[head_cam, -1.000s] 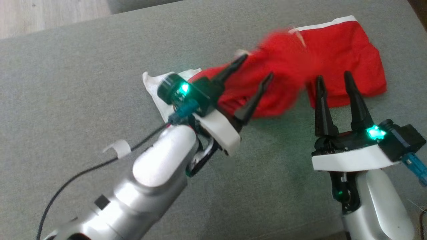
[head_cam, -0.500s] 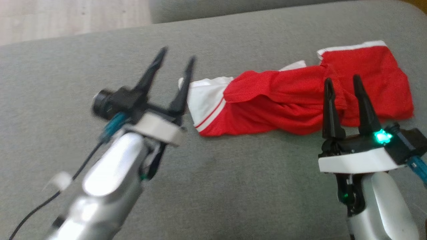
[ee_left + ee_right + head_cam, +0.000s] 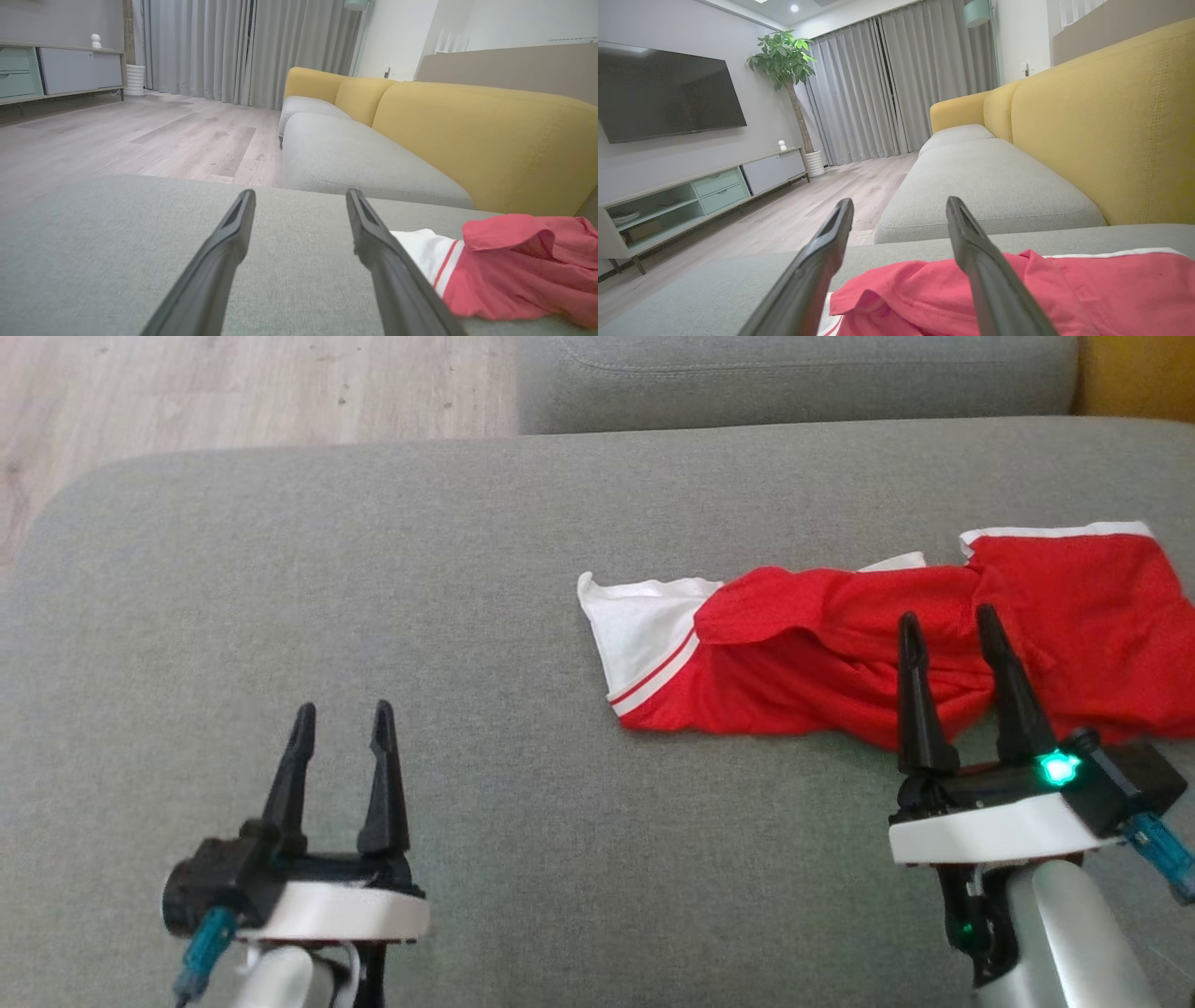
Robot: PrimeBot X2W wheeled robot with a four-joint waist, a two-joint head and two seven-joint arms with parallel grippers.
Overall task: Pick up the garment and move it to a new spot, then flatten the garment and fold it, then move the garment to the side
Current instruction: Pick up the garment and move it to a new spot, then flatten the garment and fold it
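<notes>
Garment (image 3: 840,663) lies crumpled on the sofa (image 3: 373,569). Left gripper (image 3: 343,709) gapes empty, well apart from it. Right gripper (image 3: 946,613), also wide and empty, hovers over its near edge.

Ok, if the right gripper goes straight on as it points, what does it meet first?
Most likely the red garment, bunched on the grey cushion just ahead of the right gripper. Height is unclear: if it rides higher, it could skim over toward the yellow backrest.
</notes>
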